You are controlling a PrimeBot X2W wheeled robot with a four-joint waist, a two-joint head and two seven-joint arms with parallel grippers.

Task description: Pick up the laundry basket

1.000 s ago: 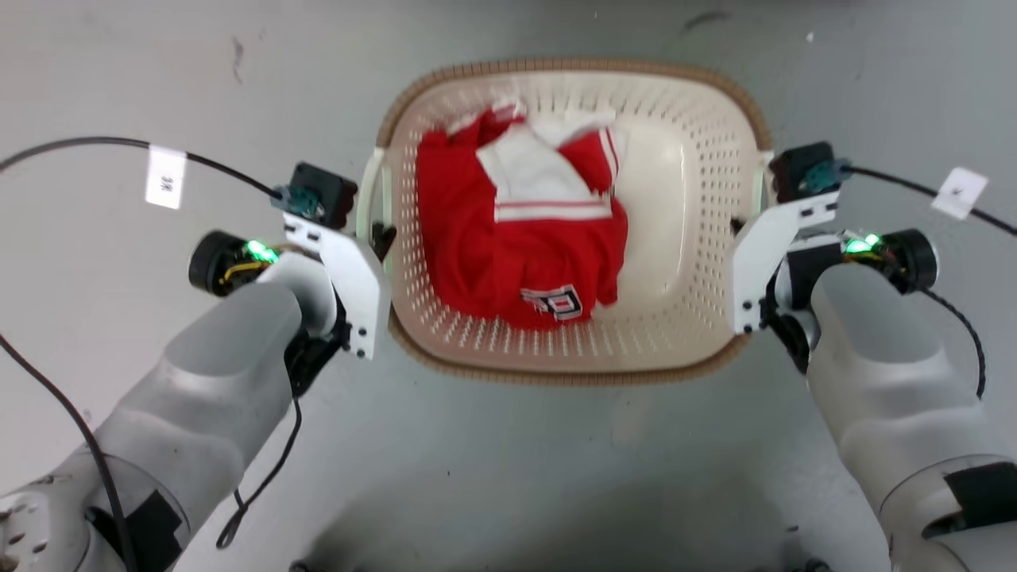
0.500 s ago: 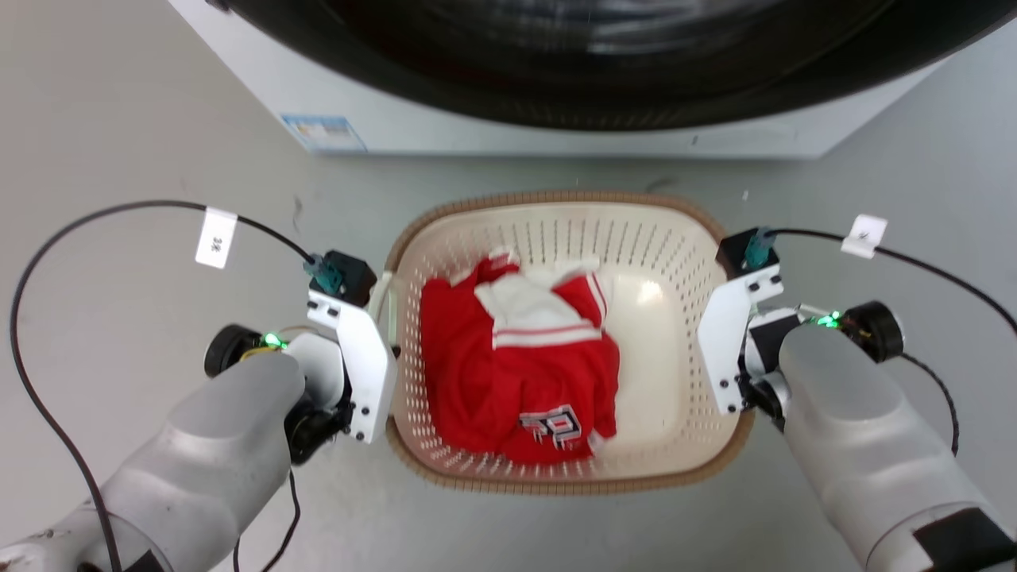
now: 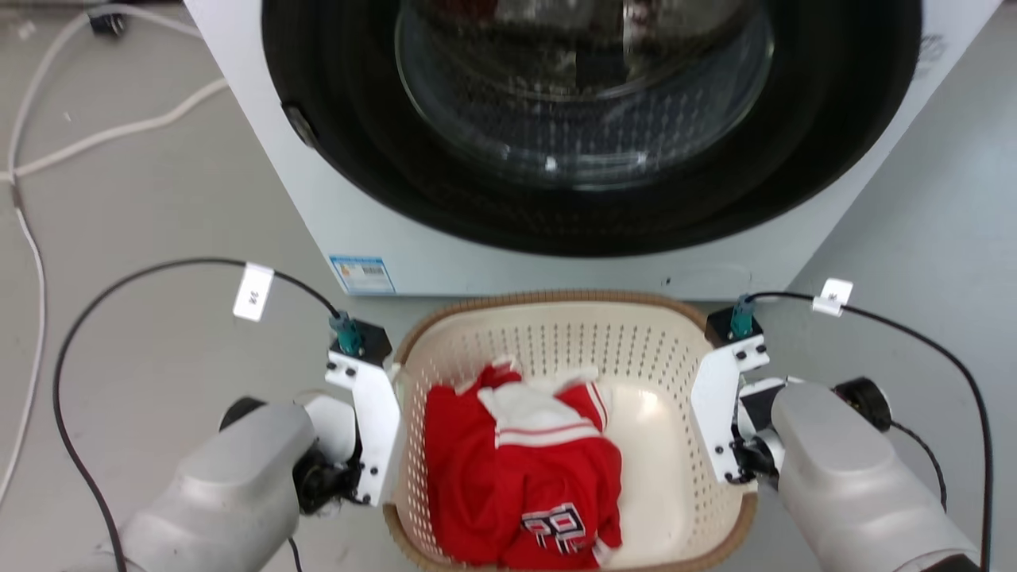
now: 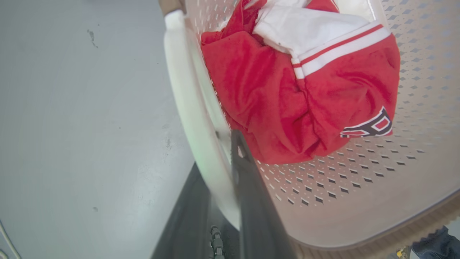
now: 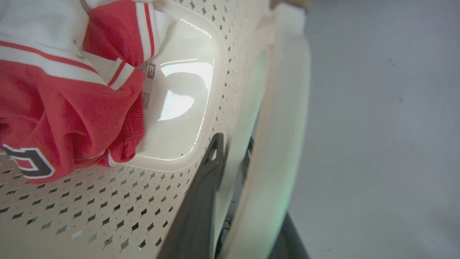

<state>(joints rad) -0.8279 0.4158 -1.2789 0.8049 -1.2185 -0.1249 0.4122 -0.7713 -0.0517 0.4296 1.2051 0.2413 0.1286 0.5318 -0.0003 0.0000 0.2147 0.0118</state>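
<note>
The laundry basket (image 3: 588, 342), cream perforated plastic with a brown woven-look rim, sits low in the head view in front of a washer. A crumpled red and white garment (image 3: 516, 469) lies inside it. My left gripper (image 3: 375, 433) is at the basket's left side. In the left wrist view its dark fingers (image 4: 244, 180) straddle the white left handle (image 4: 183, 82), shut on it. My right gripper (image 3: 719, 425) is at the right side. Its fingers (image 5: 201, 187) clamp the white right handle (image 5: 284, 108) the same way.
A white front-loading washer (image 3: 334, 206) with a large dark round door stands right behind the basket's far rim. Pale cables (image 3: 119, 131) lie on the grey floor at the far left. My own black cables loop out beside both wrists.
The head camera has swung upward, so the washer has come into view and the basket sits lower in the picture. Both grippers stay on the handles, and the garment has not shifted in the basket.
</note>
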